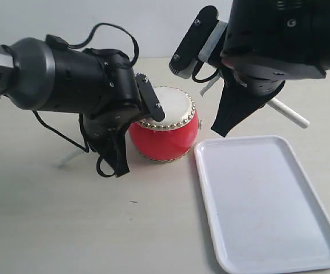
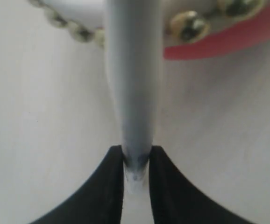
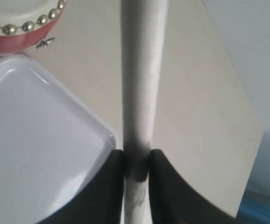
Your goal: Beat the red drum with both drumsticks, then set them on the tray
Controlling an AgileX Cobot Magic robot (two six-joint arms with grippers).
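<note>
Because the drum wants a stick from either side, each arm has one pinched between its fingers. At the left of the exterior view the left gripper [image 1: 116,160] hangs low beside the red drum [image 1: 166,132], its jaws closed hard on the left drumstick [image 1: 68,157]. That stick's back end juts toward the lower left, and in the wrist view its front end lies over the gold-studded rim. The drum stands at centre, right against the white tray [image 1: 268,205] that fills the lower right, though I cannot tell if they touch. I'd judge the tray is there to take both sticks afterwards. Above the tray's far corner the right gripper [image 1: 226,123] is likewise squeezed shut around the right drumstick [image 1: 289,113], which is angled past the drum's side rather than over its skin. Everything rests on a plain beige tabletop [image 1: 51,228], with a pale bare wall [image 1: 125,23] behind.
</note>
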